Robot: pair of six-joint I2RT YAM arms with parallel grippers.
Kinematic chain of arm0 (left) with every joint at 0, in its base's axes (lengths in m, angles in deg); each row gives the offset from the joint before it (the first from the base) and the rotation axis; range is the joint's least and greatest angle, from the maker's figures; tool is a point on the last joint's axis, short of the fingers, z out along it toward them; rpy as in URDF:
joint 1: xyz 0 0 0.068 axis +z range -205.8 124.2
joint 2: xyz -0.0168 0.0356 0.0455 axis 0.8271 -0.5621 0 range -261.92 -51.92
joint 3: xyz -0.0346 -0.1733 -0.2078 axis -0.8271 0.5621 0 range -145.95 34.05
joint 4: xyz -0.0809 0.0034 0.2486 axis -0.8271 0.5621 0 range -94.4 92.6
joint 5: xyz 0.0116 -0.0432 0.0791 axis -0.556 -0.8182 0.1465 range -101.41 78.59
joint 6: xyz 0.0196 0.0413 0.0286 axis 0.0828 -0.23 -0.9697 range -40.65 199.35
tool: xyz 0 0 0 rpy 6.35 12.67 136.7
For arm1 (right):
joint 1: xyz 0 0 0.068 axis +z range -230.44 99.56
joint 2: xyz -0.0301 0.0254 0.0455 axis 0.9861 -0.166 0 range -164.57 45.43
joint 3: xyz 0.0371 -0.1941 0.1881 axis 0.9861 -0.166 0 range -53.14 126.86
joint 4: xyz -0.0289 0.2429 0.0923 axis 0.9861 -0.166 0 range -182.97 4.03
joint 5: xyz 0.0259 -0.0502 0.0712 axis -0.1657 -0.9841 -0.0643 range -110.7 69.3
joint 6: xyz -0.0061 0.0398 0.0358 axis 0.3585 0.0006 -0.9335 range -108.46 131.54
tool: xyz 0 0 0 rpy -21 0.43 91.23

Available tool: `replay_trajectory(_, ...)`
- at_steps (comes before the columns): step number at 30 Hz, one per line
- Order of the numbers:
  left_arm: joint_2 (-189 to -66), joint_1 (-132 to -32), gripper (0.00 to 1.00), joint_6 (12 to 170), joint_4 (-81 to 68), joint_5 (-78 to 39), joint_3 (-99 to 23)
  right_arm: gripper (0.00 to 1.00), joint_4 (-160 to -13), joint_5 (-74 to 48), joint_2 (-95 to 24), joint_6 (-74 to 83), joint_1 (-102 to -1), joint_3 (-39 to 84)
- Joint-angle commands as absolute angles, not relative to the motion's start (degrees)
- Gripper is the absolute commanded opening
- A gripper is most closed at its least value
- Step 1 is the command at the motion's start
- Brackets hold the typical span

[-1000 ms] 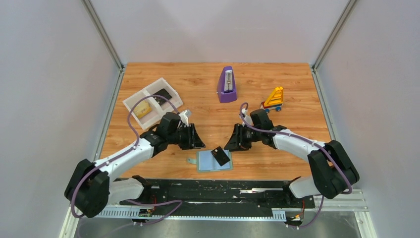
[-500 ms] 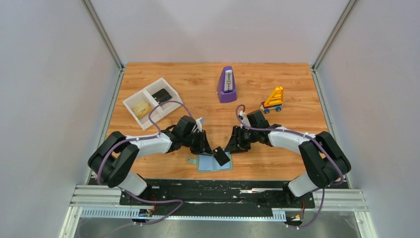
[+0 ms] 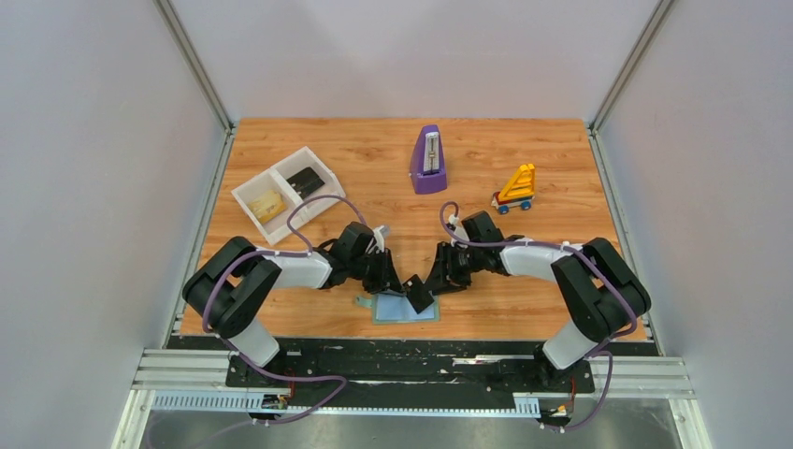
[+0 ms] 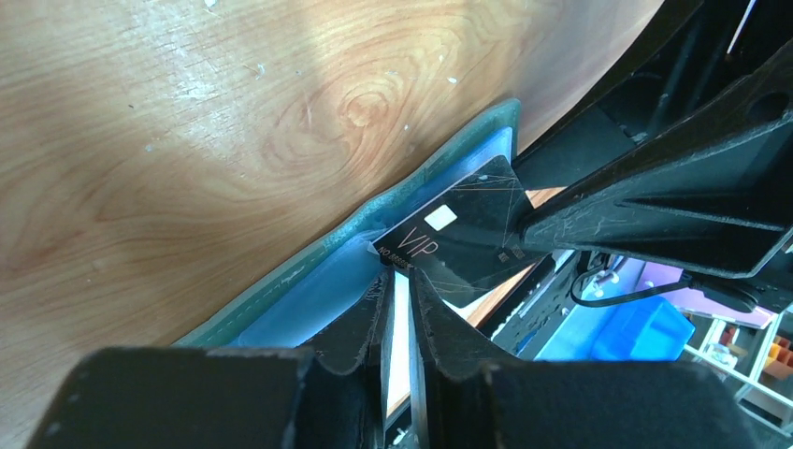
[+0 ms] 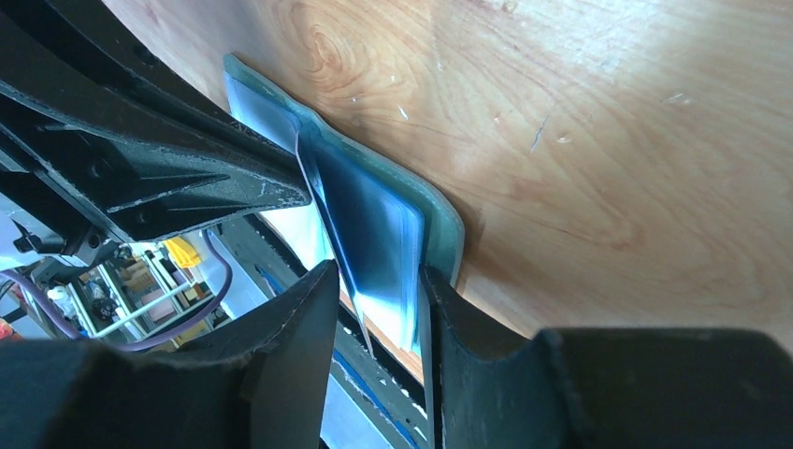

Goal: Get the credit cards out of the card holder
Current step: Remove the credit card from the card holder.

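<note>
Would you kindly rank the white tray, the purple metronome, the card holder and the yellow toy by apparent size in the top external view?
1. white tray
2. purple metronome and card holder: too alike to separate, and the holder is partly hidden
3. yellow toy

A robot lab cell: white panel walls (image 3: 84, 187), aluminium framing (image 3: 194, 67), wooden workbench (image 3: 374, 154).

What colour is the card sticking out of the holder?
Black card, pale VIP lettering; left wrist view shows it best.
</note>
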State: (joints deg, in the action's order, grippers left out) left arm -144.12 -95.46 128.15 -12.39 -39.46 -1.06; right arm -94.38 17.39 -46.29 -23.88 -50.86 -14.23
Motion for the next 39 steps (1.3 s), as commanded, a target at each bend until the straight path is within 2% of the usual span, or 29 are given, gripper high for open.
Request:
replay_trajectory(1,-145.9,-95.8,0.18,128.0,-14.0,-38.5,-0.2,0.37,-91.7,18.3,-47.1,-22.8,-50.1,-14.5)
replay_trajectory(10,-145.0,-95.9,0.18,128.1,-13.7,-37.4,1.0,0.16,-91.5,20.3,-43.5,-23.8,-50.0,-15.0)
replay_trajectory(13,-145.2,-95.9,0.18,128.1,-14.0,-37.4,1.2,0.16,-91.4,23.1,-43.3,-24.1,-49.9,-14.9)
replay_trajectory(17,-145.4,-95.9,0.18,128.1,-14.3,-37.3,1.5,0.22,-91.4,23.5,-43.0,-24.6,-49.7,-15.2)
replay_trajectory(24,-145.0,-95.9,0.18,128.3,-14.7,-37.1,2.2,0.20,-90.8,24.7,-44.1,-25.2,-49.4,-15.1)
replay_trajectory(26,-144.8,-95.9,0.18,128.5,-14.8,-37.0,2.4,0.16,-90.7,24.8,-44.2,-25.3,-49.3,-15.0)
replay_trajectory(29,-144.5,-95.9,0.18,128.6,-14.8,-37.2,2.4,0.02,-91.2,23.7,-43.6,-25.4,-49.2,-15.0)
replay_trajectory(30,-144.2,-95.9,0.19,128.6,-14.6,-37.1,2.3,0.00,-91.6,23.2,-43.3,-25.4,-49.3,-15.0)
replay_trajectory(37,-142.7,-95.9,0.24,128.0,-12.8,-36.2,2.3,0.00,-95.3,20.3,-41.3,-24.2,-49.5,-15.1)
replay_trajectory(39,-142.5,-95.9,0.26,127.9,-12.5,-35.8,2.4,0.08,-95.5,20.8,-41.3,-24.2,-49.5,-15.1)
